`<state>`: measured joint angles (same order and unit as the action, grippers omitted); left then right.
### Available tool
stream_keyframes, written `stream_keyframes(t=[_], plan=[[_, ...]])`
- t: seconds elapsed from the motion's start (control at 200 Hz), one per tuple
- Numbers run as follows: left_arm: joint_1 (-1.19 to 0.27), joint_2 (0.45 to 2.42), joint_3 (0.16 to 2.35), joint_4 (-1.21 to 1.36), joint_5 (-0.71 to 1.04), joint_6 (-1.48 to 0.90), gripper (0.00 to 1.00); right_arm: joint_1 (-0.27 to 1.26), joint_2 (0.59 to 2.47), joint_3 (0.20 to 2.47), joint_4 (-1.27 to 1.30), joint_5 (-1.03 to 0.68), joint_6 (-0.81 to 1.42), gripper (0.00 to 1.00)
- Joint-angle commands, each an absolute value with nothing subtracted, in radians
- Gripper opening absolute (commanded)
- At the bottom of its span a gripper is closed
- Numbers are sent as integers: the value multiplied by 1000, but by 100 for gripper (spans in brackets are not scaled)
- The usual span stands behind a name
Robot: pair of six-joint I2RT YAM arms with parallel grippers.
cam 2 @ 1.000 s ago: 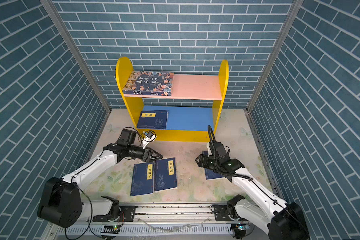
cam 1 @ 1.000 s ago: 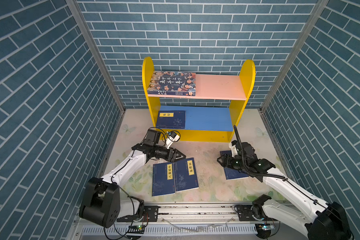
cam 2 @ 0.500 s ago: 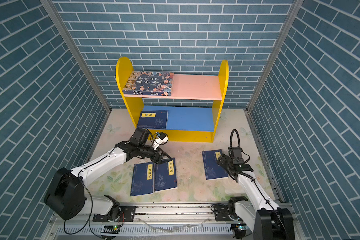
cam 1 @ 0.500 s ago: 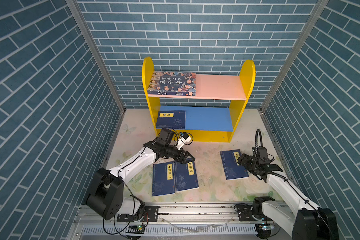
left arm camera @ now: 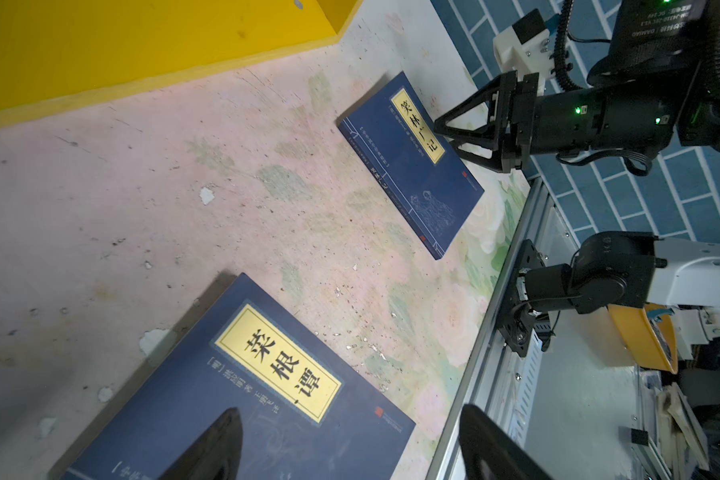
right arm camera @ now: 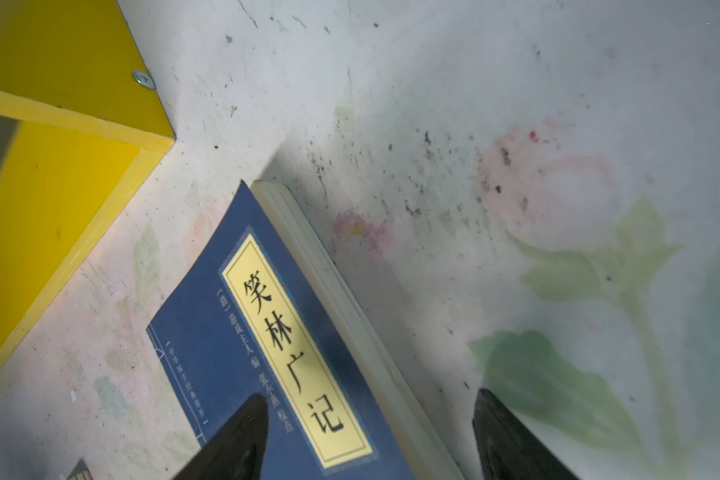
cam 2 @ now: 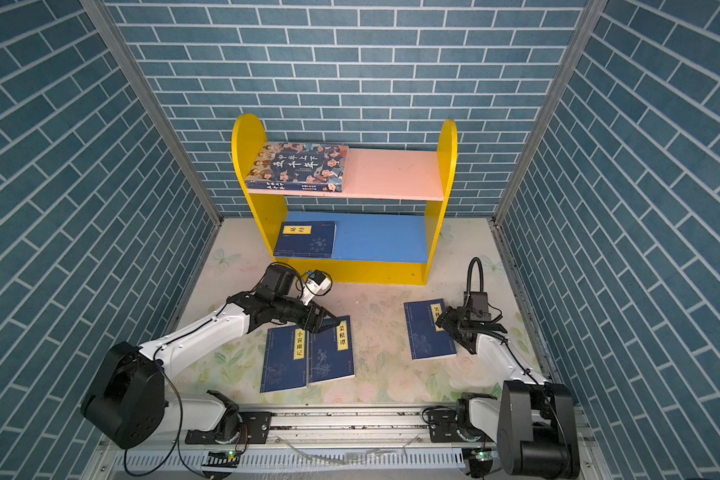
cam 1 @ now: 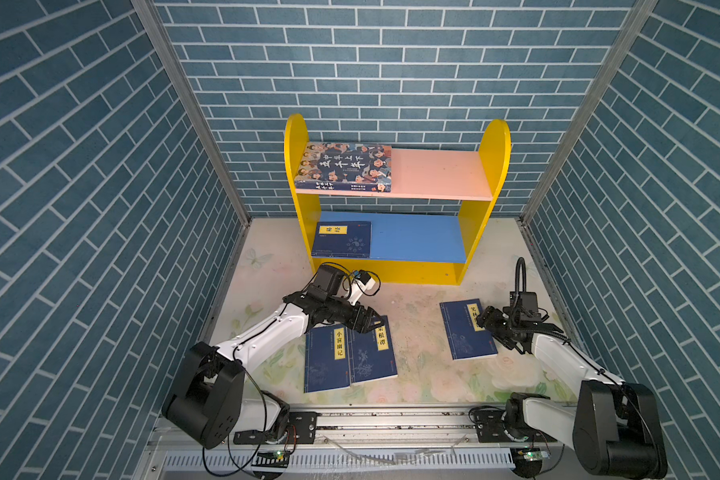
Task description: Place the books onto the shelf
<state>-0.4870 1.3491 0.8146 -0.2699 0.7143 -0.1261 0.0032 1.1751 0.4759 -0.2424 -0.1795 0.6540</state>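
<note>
We list: left claw [cam 1: 368, 323], spread wide and empty, over the middle navy book [cam 1: 371, 357]; right claw [cam 1: 484, 320], wide, straddling the lone navy book's [cam 1: 464, 336] three-o'clock edge, we judge to pinch it. Shelf [cam 1: 495, 166] at twelve o'clock holds the cartoon-cover book [cam 1: 346, 166] and one shelved navy book [cam 1: 341, 243].

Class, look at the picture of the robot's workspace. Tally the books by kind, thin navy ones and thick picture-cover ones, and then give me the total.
Thin navy books: 4
Thick cartoon-cover book: 1
Total: 5
</note>
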Motion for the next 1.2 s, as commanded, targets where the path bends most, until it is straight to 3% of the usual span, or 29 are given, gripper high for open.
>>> stream_keyframes(t=[0.0,0.375,0.875,1.195], plan=[[-455,1329,805,-273,622,-119,85,-3,1216,515,-256,-196,584,78],[-434,1359,758,-178,724,-186,87,-6,1277,548,-285,-158,537,79],[-434,1396,755,-116,736,-304,87,6,1347,613,-374,-303,526,74],[-433,1411,753,-67,762,-327,83,187,1377,657,-397,-355,537,72]])
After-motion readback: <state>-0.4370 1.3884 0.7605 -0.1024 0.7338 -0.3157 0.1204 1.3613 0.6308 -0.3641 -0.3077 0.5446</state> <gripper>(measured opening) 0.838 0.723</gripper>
